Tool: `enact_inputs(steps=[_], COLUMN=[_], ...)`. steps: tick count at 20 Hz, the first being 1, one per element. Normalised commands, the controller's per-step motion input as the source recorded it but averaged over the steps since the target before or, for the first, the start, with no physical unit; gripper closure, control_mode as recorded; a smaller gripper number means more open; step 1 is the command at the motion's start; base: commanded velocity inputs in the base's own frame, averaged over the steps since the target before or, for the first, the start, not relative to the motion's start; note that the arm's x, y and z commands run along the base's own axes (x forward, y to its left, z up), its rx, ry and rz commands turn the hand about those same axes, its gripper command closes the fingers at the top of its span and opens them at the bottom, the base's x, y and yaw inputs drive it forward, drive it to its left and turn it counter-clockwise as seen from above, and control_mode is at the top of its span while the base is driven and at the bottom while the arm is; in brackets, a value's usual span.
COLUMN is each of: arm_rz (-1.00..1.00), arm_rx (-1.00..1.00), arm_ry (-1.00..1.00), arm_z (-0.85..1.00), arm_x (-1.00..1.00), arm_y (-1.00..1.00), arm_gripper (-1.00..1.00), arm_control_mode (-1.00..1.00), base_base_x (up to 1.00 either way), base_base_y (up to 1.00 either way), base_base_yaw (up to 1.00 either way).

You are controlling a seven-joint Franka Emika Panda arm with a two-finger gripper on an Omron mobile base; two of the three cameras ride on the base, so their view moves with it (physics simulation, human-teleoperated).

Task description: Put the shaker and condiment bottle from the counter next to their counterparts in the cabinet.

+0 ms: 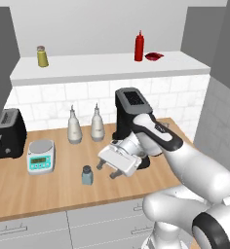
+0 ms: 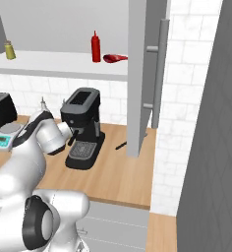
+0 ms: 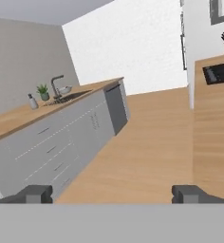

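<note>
Bottle (image 1: 139, 46) placement looks done: the red bottle is seen standing on the cabinet (image 1: 107, 68) shelf at the upper right of the left base view, just beside another red bottle lying on its side. What remains, judged from this, is the shaker (image 1: 87, 175), which stands upright on the bench (image 1: 48, 187) at lower centre of that view, in front of the scale (image 1: 41, 156) and the two white bottles (image 1: 86, 125).

The end effector (image 1: 105, 169) is held low over the bench, just right of the shaker and apart from it, with its fingers (image 3: 35, 194) spread wide and nothing between them. In the hand view the camera is aimed along the room rather than at the shaker, so the hand is not yet lined up for a grasp.

The step in hand is therefore taken to be the reach for the shaker. A turn of the hand toward it and a level approach are called for, so that the fingers pass either side of the body below the cap before closing. After that a lift to the upper left of the shelf is needed, beside the olive shaker (image 1: 42, 56).
</note>
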Motion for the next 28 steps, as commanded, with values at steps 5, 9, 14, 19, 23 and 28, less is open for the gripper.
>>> enact_inputs(steps=[5, 9, 14, 19, 23, 28], arm_rz=[0.00, 0.00, -0.02, -0.09, -0.10, -0.05], arm_rx=[0.00, 0.00, 0.00, 0.00, 0.00, 0.00], arm_ry=[-0.07, -0.07, -0.05, -0.05, -0.10, -0.02], arm_z=[-0.04, -0.01, -0.03, -0.20, -0.53, -0.29], arm_x=[0.00, 0.22, 0.44, 0.40, 0.22, 0.09], arm_y=[0.00, 0.00, 0.00, 0.14, 0.39, 0.28], arm_gripper=[-1.00, -1.00, -1.00, -1.00, -1.00, -1.00], arm_control_mode=[-1.00, -1.00, -1.00, -1.00, -1.00, -1.00], base_base_x=[0.00, 0.00, 0.00, 0.00, 0.00, 0.00], base_base_y=[0.00, 0.00, 0.00, 0.00, 0.00, 0.00], base_base_yaw=[0.00, 0.00, 0.00, 0.00, 0.00, 0.00])
